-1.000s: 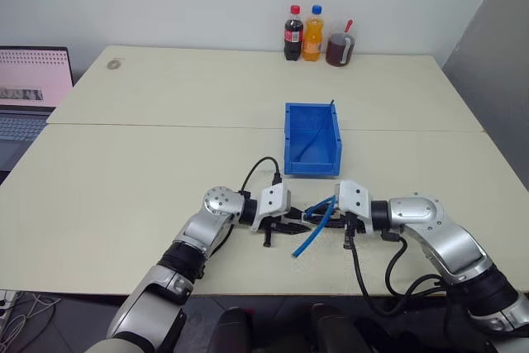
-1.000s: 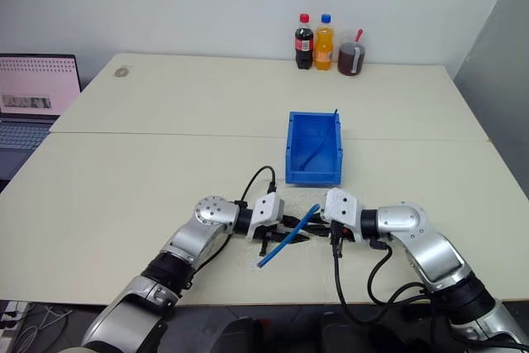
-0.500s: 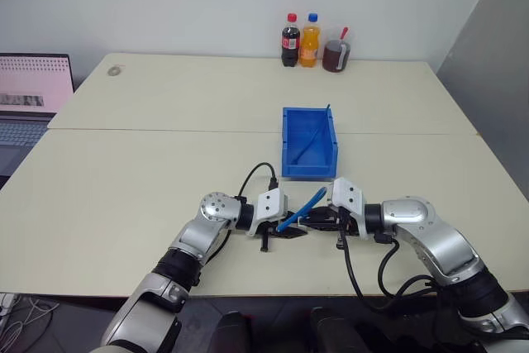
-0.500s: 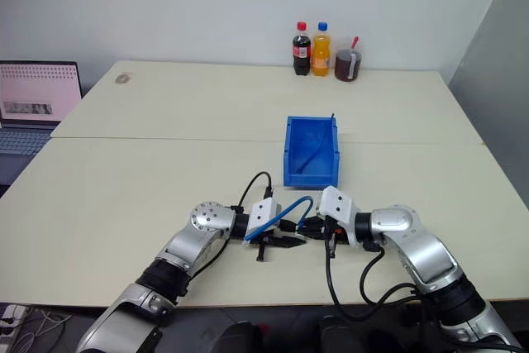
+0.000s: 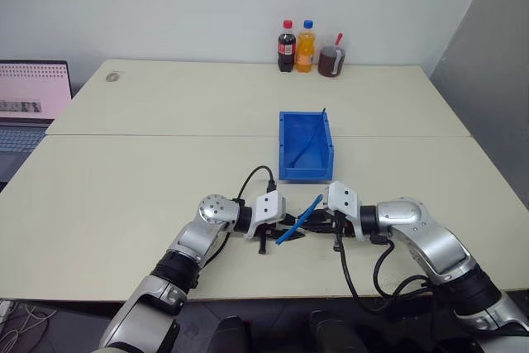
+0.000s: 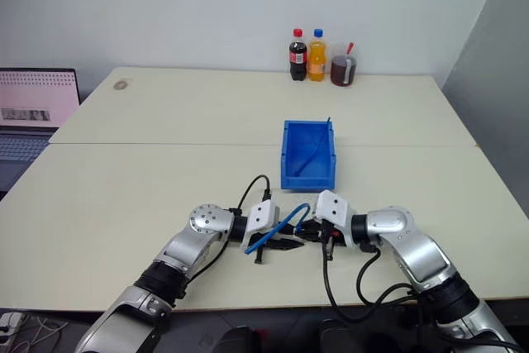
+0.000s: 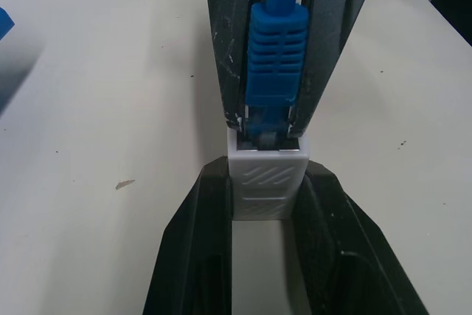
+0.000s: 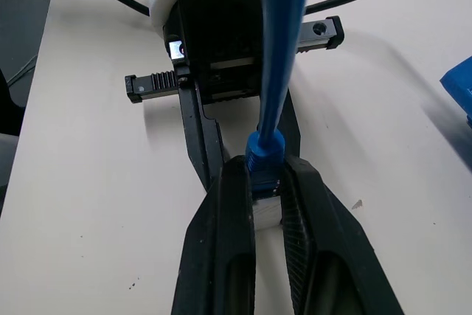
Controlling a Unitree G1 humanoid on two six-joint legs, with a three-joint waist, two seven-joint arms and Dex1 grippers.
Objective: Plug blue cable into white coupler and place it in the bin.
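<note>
Right at the meeting point, the left gripper [image 7: 267, 182] has its two black fingers [image 7: 193, 241] pressed against the sides of the white coupler [image 7: 266, 182], clamped on that little block with only its width between them. Facing it nose to nose comes the right gripper [image 8: 263, 178], its fingers [image 8: 230, 212] squeezed in tight on the ribbed boot of the blue cable [image 7: 274, 57], and the plug tip sits right at the mouth of the coupler, touching it; how deep it has gone in cannot be told. Seen from the head, the two grippers meet low over the near edge of the table [image 5: 124, 179], left gripper [image 5: 285, 230] and right gripper [image 5: 318, 222] tip to tip, and the free length of blue cable [image 5: 297, 219] slants up and away between them, ending just above the hands. Further out, straight beyond the pair and a little apart, stands the bin [image 5: 305, 173], with a thin length of blue cable lying in it. At the far table edge, two bottles [image 5: 295, 45] and a mug [image 5: 331, 61]; a laptop [image 5: 25, 113] off to the left.
</note>
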